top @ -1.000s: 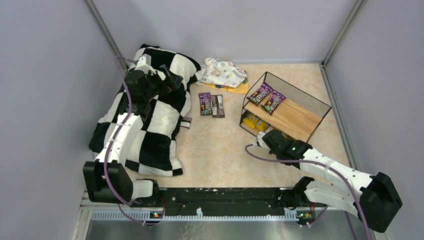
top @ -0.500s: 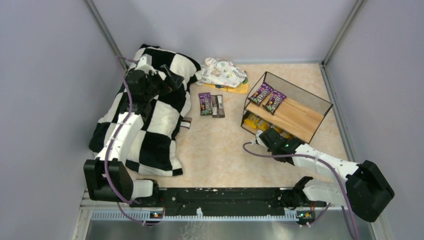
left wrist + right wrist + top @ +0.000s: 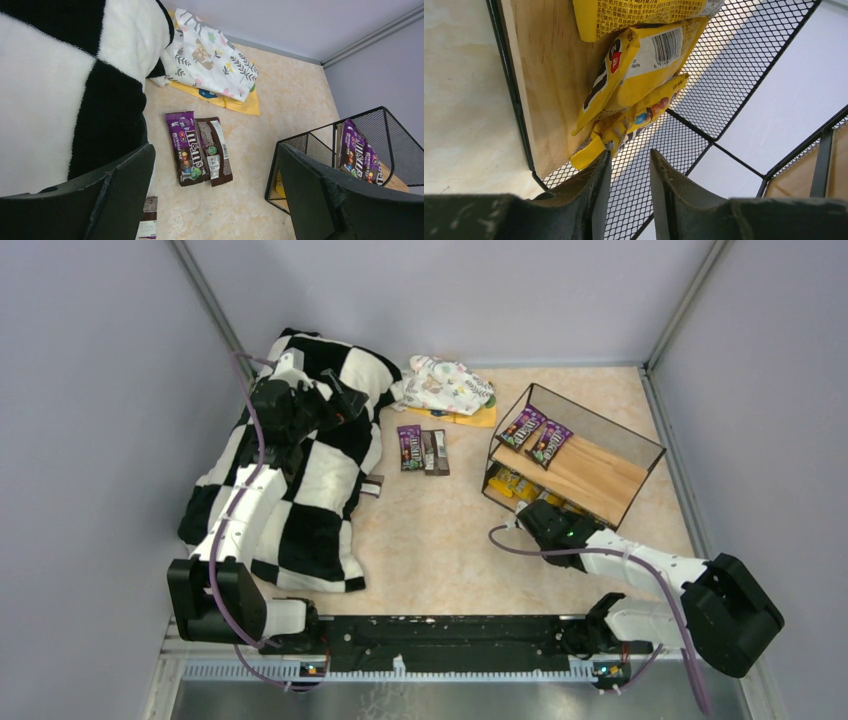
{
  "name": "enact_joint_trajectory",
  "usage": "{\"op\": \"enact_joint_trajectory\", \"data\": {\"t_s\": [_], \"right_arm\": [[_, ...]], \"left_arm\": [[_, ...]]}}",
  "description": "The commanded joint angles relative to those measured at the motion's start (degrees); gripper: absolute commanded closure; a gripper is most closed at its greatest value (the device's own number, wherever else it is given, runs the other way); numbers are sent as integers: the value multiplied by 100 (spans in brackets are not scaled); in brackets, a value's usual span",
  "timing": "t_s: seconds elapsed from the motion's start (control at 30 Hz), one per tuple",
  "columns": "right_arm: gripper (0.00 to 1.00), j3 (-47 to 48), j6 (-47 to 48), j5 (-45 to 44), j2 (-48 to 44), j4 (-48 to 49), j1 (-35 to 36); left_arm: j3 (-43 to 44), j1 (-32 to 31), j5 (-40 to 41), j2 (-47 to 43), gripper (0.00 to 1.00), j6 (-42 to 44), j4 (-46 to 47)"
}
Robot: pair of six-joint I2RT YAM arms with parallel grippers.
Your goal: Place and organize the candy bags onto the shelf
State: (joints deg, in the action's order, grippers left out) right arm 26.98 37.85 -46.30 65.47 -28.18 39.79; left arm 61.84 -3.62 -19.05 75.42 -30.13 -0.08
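Note:
The shelf (image 3: pixel 600 430) stands at the right, with two purple candy bags (image 3: pixel 535 435) on its top board and yellow bags (image 3: pixel 510 483) on the lower tier. Two purple/brown bags (image 3: pixel 420 450) lie side by side on the table, and a third (image 3: pixel 373 486) peeks out at the blanket's edge. My left gripper (image 3: pixel 345 400) hovers open and empty over the blanket; its view shows the two bags (image 3: pixel 186 148) below. My right gripper (image 3: pixel 530 512) is at the shelf's lower front corner. Its fingers (image 3: pixel 629 152) are slightly apart and empty, beside a yellow bag (image 3: pixel 634 117) on the lower board (image 3: pixel 549 75).
A black-and-white checkered blanket (image 3: pixel 300 480) covers the left side. A floral cloth bundle (image 3: pixel 445 383) lies on an orange sheet (image 3: pixel 470 418) at the back. Grey walls close in the table on three sides. The shelf's wire mesh (image 3: pixel 724 75) is right in front of my right fingers.
My right arm has shifted slightly, its gripper nudging closer to the shelf's lower tier. The left arm and the bags have not moved.

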Motion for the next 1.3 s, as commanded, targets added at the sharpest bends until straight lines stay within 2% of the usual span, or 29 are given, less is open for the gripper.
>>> {"op": "enact_joint_trajectory", "data": {"t_s": [0.0, 0.27, 0.5, 0.57, 0.7, 0.77, 0.9, 1.07, 1.17, 1.23, 1.27], "right_arm": [[64, 110, -14, -238, 53, 113, -72], [62, 188, 7, 184, -261, -61, 48], [42, 141, 7, 1078, -1433, -256, 671], [40, 252, -1, 1484, -1763, -672, 828], [35, 515, 108, 2997, -2271, -1361, 1308], [32, 460, 21, 3121, -2347, -1346, 1338], [33, 530, -22, 3649, -2272, -1313, 1346], [30, 942, -460, 4303, -2181, -479, 1425], [27, 1149, -1185, 4420, -1878, 815, 1478], [3, 1228, -2001, 4298, -1456, 1788, 1572], [2, 1298, -2409, 4276, -1186, 2167, 1631]], "left_arm": [[183, 28, -75, -62, 2, -27, 245], [188, 28, -73, -70, 2, -21, 245], [196, 28, -53, -56, 2, 8, 232], [204, 28, -79, -30, 2, 7, 227], [201, 28, -127, -10, 2, 7, 243], [192, 28, -99, 19, 2, 43, 239], [205, 28, 31, 51, 2, 135, 197], [212, 28, 126, 93, 2, 196, 170], [220, 28, 151, 92, 2, 221, 147], [210, 28, 200, 79, 2, 243, 142], [213, 28, 216, 78, 2, 256, 137]]}}
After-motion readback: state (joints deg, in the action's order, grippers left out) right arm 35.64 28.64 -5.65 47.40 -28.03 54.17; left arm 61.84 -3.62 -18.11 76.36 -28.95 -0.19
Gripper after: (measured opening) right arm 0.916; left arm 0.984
